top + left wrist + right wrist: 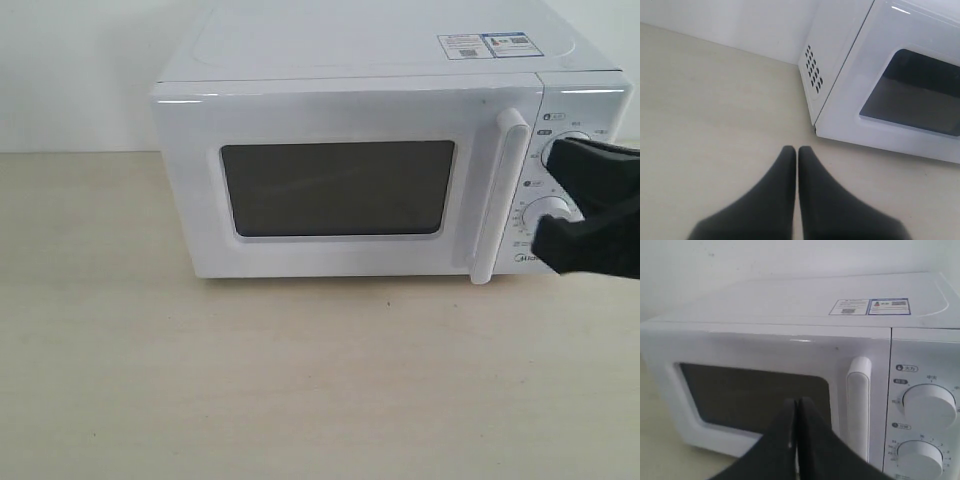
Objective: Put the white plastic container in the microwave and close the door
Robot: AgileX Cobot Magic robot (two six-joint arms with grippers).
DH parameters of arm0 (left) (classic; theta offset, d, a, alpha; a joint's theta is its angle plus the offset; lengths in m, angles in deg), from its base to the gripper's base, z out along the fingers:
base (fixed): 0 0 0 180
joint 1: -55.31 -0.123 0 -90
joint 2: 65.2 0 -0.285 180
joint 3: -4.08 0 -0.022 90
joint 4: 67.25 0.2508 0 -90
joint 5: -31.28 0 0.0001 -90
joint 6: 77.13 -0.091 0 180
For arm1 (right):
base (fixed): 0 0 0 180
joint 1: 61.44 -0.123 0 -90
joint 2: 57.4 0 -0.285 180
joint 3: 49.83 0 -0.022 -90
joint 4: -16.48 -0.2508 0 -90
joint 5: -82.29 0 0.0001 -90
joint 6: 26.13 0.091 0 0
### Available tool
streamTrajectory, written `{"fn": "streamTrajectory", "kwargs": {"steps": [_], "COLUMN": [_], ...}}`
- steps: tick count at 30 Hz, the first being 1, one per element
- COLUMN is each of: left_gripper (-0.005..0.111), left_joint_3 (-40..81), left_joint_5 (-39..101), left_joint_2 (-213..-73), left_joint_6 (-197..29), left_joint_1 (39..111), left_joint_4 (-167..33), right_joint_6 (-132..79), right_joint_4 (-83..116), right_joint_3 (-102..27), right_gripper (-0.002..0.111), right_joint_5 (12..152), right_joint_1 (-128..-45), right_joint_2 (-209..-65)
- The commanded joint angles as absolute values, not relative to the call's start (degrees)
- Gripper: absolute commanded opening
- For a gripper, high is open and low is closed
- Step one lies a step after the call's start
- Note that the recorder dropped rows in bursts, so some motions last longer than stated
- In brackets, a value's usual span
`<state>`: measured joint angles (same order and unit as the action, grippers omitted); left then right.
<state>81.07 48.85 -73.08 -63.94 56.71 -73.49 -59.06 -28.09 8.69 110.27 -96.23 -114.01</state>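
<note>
We see the microwave (330, 50) with its door (340, 190) shut. The white plastic container is nowhere in view, and the dark window hides whether it sits inside. So either the job is finished, or the handle (500, 195) needs pulling first. The left claw (796, 152) and right claw (797, 407) are pinched closed, empty. The stickers (490, 45) and knob labels are too small to read.

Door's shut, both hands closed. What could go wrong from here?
1. The container shows in no view and the window is too dark to see through, so it may not be inside.
2. The right hand hangs close to the handle and knobs; a careless retreat could catch one.
3. The left hand sits well back from the microwave and could nudge it only by moving in.
</note>
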Motion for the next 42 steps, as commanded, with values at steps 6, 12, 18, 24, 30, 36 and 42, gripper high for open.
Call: {"fn": "streamTrajectory", "kwargs": {"steps": [6, 12, 18, 24, 30, 36, 42], "left_gripper": [0.004, 0.004, 0.004, 0.004, 0.004, 0.004, 0.004], "left_joint_3": [81.3, 81.3, 81.3, 81.3, 81.3, 81.3, 81.3], "left_joint_5": [48.9, 48.9, 48.7, 48.9, 48.9, 48.9, 48.9], "left_joint_2": [-73.0, -73.0, -73.0, -73.0, -73.0, -73.0, -73.0], "left_joint_6": [-64.5, -64.5, -64.5, -64.5, -64.5, -64.5, -64.5], "left_joint_1": [56.6, 56.6, 56.6, 56.6, 56.6, 56.6, 56.6], "left_joint_4": [-73.8, -73.8, -73.8, -73.8, -73.8, -73.8, -73.8], "right_joint_6": [-64.8, -64.2, -64.0, -63.9, -44.9, -15.9, -16.3], "right_joint_4": [-29.3, -29.3, -29.5, -29.4, -4.8, 11.8, 15.1], "right_joint_3": [13.8, 18.2, 18.7, 18.7, 19.0, 27.4, 27.4], "right_gripper": [0.000, 0.000, 0.000, 0.000, 0.000, 0.000, 0.000], "right_joint_5": [88.9, 87.7, 86.1, 77.0, 60.6, 66.2, 65.7], "right_joint_1": [-79.1, -71.3, -69.4, -69.4, -69.4, -69.4, -69.4], "right_joint_2": [-81.1, -65.2, -66.3, -66.5, -66.5, -66.5, -66.5]}}
